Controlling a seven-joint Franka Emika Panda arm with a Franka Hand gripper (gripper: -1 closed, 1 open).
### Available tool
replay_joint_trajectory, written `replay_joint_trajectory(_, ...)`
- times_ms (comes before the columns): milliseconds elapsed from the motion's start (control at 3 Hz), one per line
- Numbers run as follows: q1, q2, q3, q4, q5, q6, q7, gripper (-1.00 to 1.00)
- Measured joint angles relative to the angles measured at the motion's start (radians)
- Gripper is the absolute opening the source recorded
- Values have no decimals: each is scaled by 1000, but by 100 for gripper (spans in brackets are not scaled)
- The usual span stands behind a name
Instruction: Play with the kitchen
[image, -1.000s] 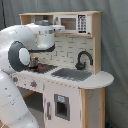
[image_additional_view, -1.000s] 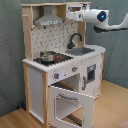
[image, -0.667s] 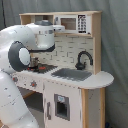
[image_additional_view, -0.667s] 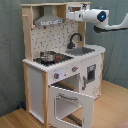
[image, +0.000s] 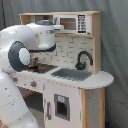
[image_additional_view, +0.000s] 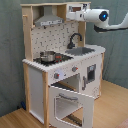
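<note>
Second exterior view: kitchen (image_additional_view: 60, 75) oven door (image_additional_view: 70, 102) hangs open; pot (image_additional_view: 48, 56) on stovetop, contents unseen; sink (image_additional_view: 80, 51) looks empty. Jaws' state: cannot tell.

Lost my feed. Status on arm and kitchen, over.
Gripper in view. Kitchen upright, oven door hanging open, pot on stovetop. Arm close in front of the microwave, over.

Tall pale-wood toy kitchen (image_additional_view: 60, 70), upright, oven door open, pot seemingly on stovetop
</note>
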Motion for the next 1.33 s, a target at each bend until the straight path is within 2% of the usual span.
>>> replay_joint_trajectory(1000, 86, -138, -165, -119, 0, 161, 63, -100)
replay_joint_trajectory(1333, 99, -164, -209, -148, 0, 242, 70, -100)
